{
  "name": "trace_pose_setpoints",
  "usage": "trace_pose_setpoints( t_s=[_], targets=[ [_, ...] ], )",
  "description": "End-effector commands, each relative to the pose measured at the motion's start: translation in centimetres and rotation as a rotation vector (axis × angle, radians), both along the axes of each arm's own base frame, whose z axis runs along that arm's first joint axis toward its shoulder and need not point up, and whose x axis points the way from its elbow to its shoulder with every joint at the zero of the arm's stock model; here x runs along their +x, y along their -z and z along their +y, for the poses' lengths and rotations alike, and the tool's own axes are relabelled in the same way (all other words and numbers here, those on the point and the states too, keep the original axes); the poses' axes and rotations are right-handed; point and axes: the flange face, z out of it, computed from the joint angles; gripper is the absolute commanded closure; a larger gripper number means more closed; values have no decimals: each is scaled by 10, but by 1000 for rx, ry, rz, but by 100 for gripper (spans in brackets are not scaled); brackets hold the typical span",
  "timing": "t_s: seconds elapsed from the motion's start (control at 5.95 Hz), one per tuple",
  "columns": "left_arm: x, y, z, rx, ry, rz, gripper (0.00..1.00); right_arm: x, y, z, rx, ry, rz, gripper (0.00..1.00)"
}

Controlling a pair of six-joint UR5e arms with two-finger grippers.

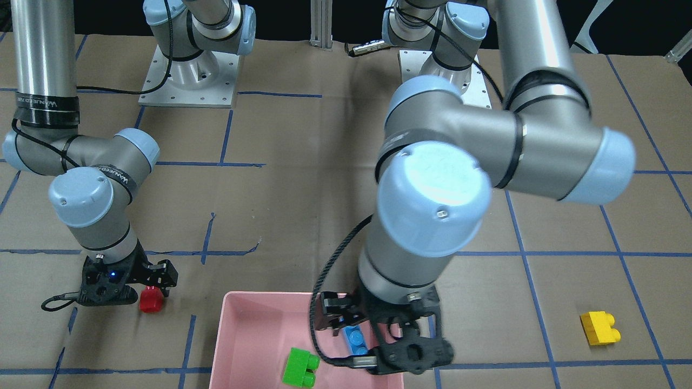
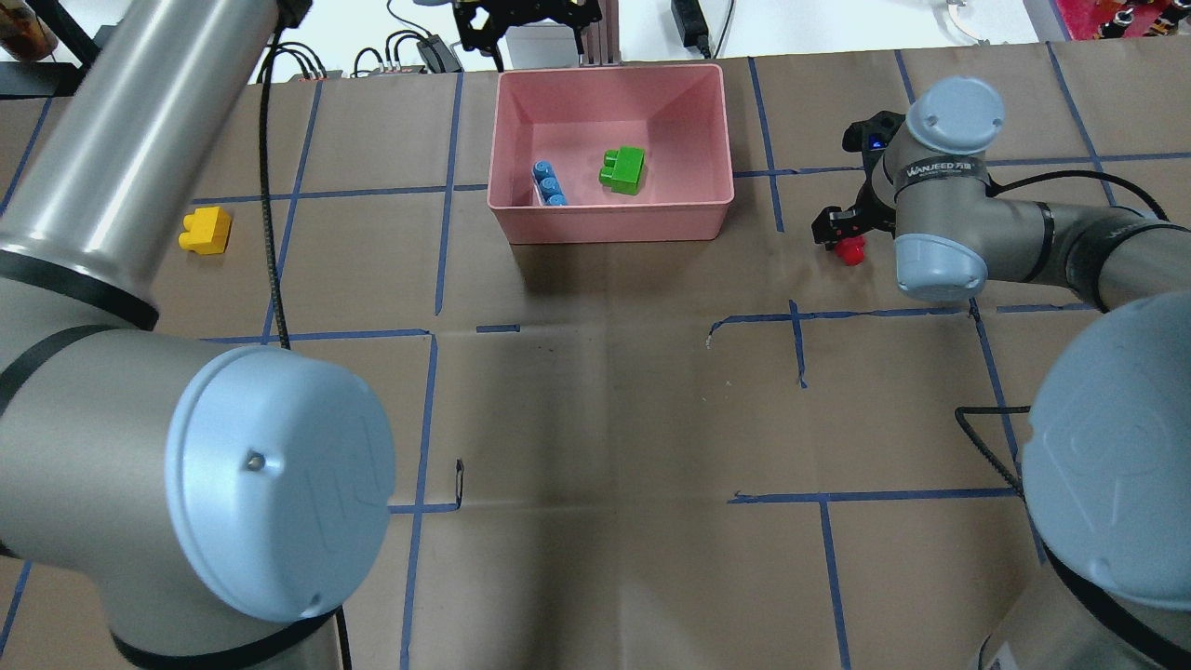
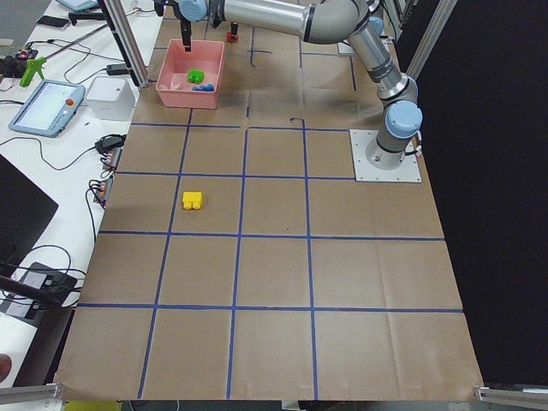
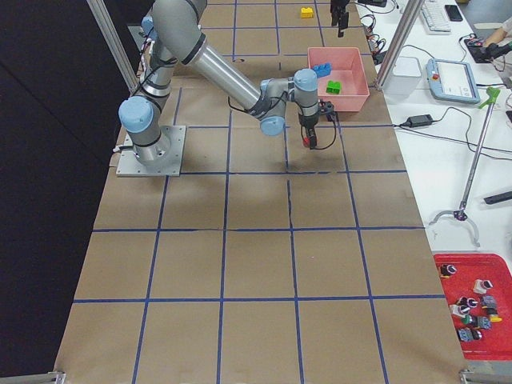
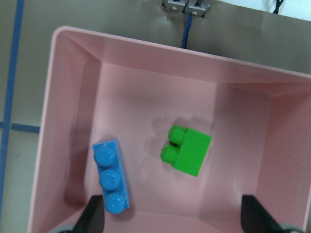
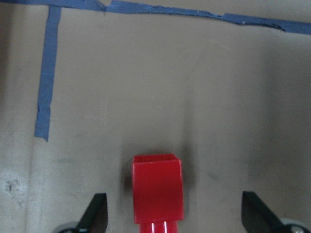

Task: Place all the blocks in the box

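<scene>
The pink box (image 2: 614, 223) holds the long blue brick (image 2: 549, 183) and the green brick (image 2: 623, 170). My left gripper (image 5: 173, 213) hangs open and empty above the box (image 5: 146, 53), with the blue brick (image 5: 112, 175) by its left finger and the green brick (image 5: 187, 151) between the fingers. The tiny red brick (image 6: 158, 191) rests on the table to the box's right. My right gripper (image 6: 175, 213) is low and open, its fingers on either side of the red brick (image 2: 849, 249). The yellow brick (image 2: 206, 231) lies alone on the table, left of the box.
The table is covered in brown paper with a blue tape grid (image 2: 437, 186). Both arm bases (image 1: 189, 75) stand at the robot's edge. Cables and devices (image 2: 419, 46) lie just beyond the box, past the table's far edge.
</scene>
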Motion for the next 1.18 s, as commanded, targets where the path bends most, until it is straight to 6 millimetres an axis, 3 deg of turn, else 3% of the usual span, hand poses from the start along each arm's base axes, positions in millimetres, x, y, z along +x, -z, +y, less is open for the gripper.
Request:
trace_pose_setpoints(
  t_s=[0.0, 0.17, 0.34, 0.5, 0.67, 0.84, 1.01],
  targets=[
    [133, -33, 13, 32, 48, -26, 1, 6, 8, -7, -11, -12, -19, 4],
    [195, -33, 28, 57, 72, -31, 1, 6, 15, -8, -13, -12, -19, 4],
    [235, -22, 40, 80, 123, -49, 1, 6, 16, -8, -7, -3, -19, 32],
    [287, -10, 37, 81, 133, -51, 1, 8, 17, -6, 1, -4, -17, 80],
    [360, 5, 34, 76, 119, -54, 1, 9, 19, -4, 24, -9, -30, 96],
    [421, 31, 26, 61, 128, -66, 1, 9, 14, -3, 37, -16, -34, 96],
    [461, 53, 24, 79, 101, -79, 1, 8, -10, -10, 11, -18, -30, 96]
  ],
)
